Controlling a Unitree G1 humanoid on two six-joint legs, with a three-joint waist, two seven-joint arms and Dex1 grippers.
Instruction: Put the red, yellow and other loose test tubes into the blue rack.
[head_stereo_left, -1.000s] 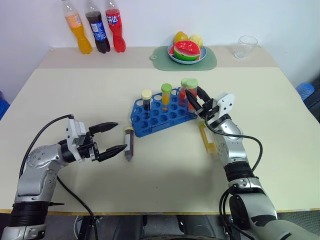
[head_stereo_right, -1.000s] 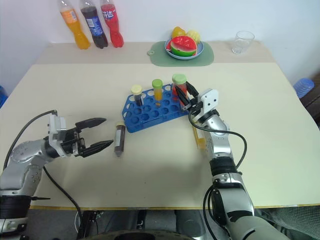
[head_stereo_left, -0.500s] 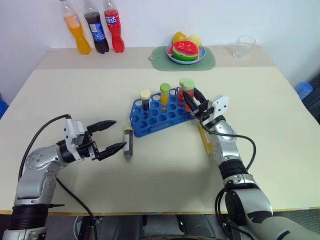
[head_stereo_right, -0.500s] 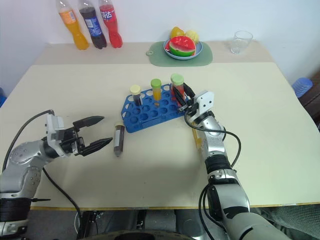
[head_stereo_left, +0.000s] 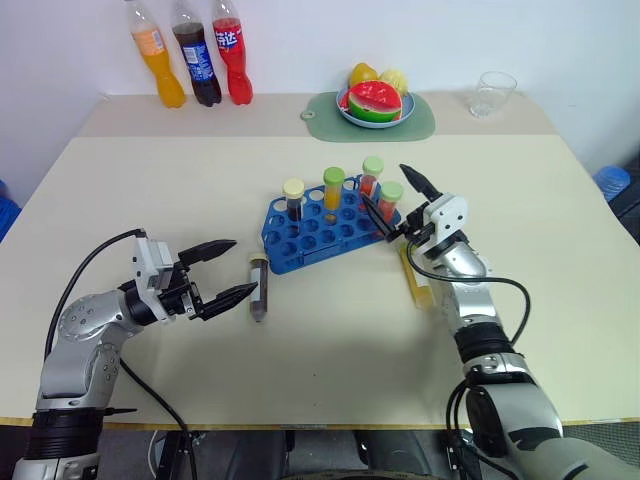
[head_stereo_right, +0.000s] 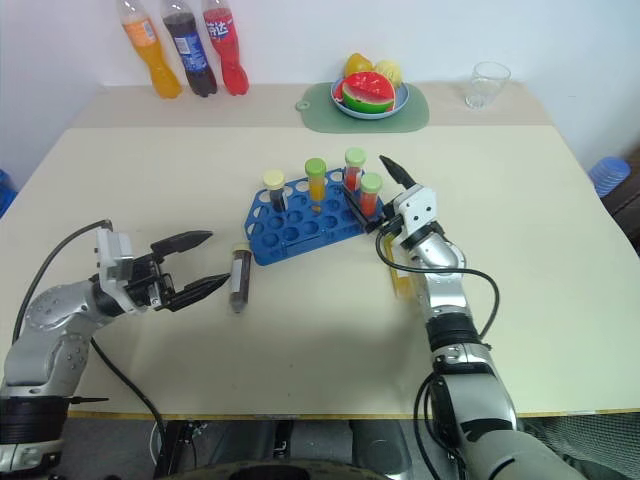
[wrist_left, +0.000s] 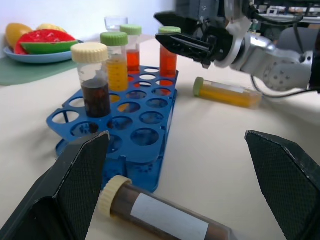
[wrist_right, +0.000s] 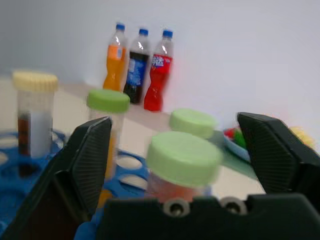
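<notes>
The blue rack (head_stereo_left: 325, 228) sits mid-worktop (head_stereo_left: 300, 370), its long axis running slantwise, with the end toward the right gripper (head_stereo_left: 392, 198) lying farther from the robot. Four tubes stand upright in it: a dark one with a pale-yellow cap (head_stereo_left: 293, 198), an orange-yellow one with a green cap (head_stereo_left: 333, 189), and two red ones with green caps (head_stereo_left: 372, 175) (head_stereo_left: 390, 200). The nearer red tube stands between the right gripper's fingers, which are spread wide; a second ago they pinched that tube above the rack's end. A yellow tube (head_stereo_left: 415, 278) lies flat just right of the rack, long axis pointing roughly away from the robot. A dark brown tube (head_stereo_left: 257, 286) lies flat near the rack's left end, cap end toward the rack. The left gripper (head_stereo_left: 229, 270) hangs just beside it, fingers spread, unchanged. Bare worktop surrounds the rack on the near side.
</notes>
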